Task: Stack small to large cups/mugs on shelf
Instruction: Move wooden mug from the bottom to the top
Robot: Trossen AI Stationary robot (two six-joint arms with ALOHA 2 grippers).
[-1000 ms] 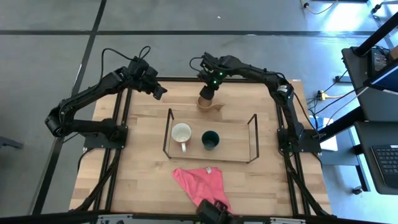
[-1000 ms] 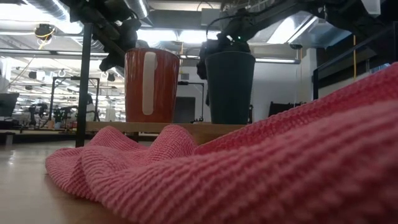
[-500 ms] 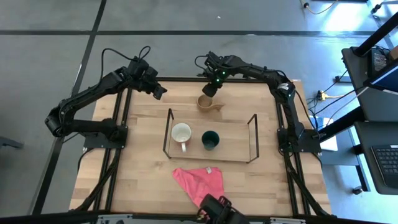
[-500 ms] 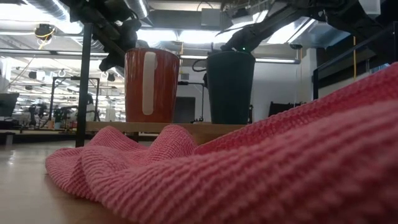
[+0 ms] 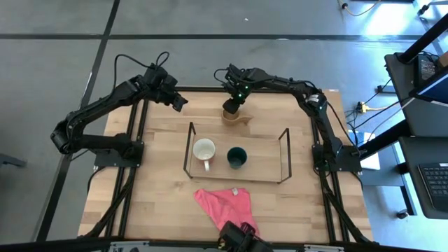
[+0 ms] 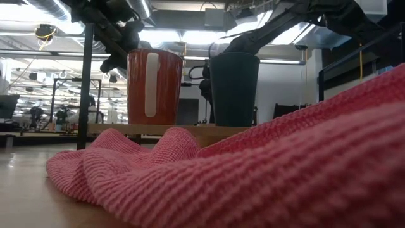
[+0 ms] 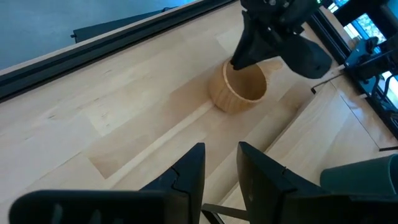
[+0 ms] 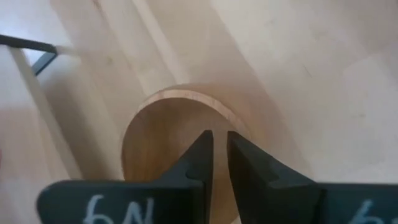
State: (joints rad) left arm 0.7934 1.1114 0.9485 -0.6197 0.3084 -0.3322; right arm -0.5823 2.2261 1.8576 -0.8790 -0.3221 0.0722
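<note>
Nearest the front edge of the table (image 5: 161, 203), the pink cloth (image 5: 225, 205) has not moved. In the low view it fills the foreground and hides the table surface behind it.

Next comes the shelf (image 5: 187, 150), with the mug (image 5: 204, 149) and the green cup (image 5: 236, 156) standing upright side by side inside it, apart from each other, just as a second ago. Nothing is stacked yet.

Beyond the shelf's far rail, on the bare table, stands the wooden cup (image 5: 236, 117). This is where the change is. Half a second ago the right end effector (image 5: 232, 106) had risen clear of the cup, leaving its whole mouth open to the overhead view. Now it is back down at the cup's far rim. The cup itself has not shifted, so I judge this to be a renewed try at a grip, with the pick-up not yet done.

The right wrist view looks straight down into the cup (image 8: 155, 143). I cannot tell whether that end effector is clamped on the cup's wall or only set around it. From above the arm covers the contact point, and in the low view the green cup hides the wooden one entirely.

Farthest out, the left end effector (image 5: 178, 105) hangs above the far left part of the table, jaws apart and empty. It is well apart from the cups, and the arm is waiting.
</note>
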